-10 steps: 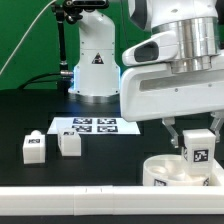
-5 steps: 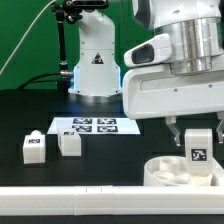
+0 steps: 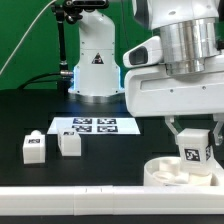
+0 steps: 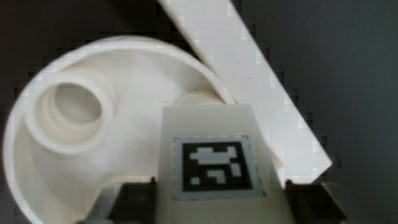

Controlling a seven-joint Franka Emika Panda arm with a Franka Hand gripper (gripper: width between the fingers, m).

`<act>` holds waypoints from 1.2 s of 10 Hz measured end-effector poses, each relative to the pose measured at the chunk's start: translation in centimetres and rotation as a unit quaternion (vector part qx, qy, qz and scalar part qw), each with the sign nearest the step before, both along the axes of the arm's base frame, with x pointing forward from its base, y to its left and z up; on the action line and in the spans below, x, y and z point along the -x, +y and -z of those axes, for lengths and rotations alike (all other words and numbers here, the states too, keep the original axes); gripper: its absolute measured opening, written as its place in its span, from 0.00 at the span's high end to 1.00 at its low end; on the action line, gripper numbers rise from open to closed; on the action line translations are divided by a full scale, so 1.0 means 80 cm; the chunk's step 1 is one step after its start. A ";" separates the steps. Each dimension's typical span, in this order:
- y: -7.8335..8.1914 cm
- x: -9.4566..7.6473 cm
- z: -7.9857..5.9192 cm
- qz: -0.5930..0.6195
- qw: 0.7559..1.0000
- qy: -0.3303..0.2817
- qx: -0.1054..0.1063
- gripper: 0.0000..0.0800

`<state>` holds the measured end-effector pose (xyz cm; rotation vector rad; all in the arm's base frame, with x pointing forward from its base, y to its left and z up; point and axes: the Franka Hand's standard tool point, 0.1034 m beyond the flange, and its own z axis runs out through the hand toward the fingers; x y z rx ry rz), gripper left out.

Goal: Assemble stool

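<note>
My gripper (image 3: 193, 147) squeezes a leg (image 3: 194, 153) and has just turned it a little. It stands in the seat's hole by the edge of the table (image 3: 20, 175), so I think I am screwing it in.

Far centre, the arm base (image 3: 96, 62): white rounded column, black triangular mark on its front, blue glow at its foot. Black cabling (image 3: 80, 8) on top. Near right, the wrist flange (image 3: 188, 35): grey metal cylinder. The gripper (image 3: 196, 150): white boxy housing with rounded edges; fingers (image 4: 128, 200) black.
</note>
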<state>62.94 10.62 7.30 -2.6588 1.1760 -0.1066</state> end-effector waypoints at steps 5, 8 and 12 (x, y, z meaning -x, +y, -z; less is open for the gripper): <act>0.017 0.005 0.002 0.244 0.966 0.052 -0.066 0.57; 0.015 0.005 0.002 0.331 0.936 0.072 -0.098 0.57; 0.015 0.005 0.003 0.355 0.926 0.079 -0.107 0.48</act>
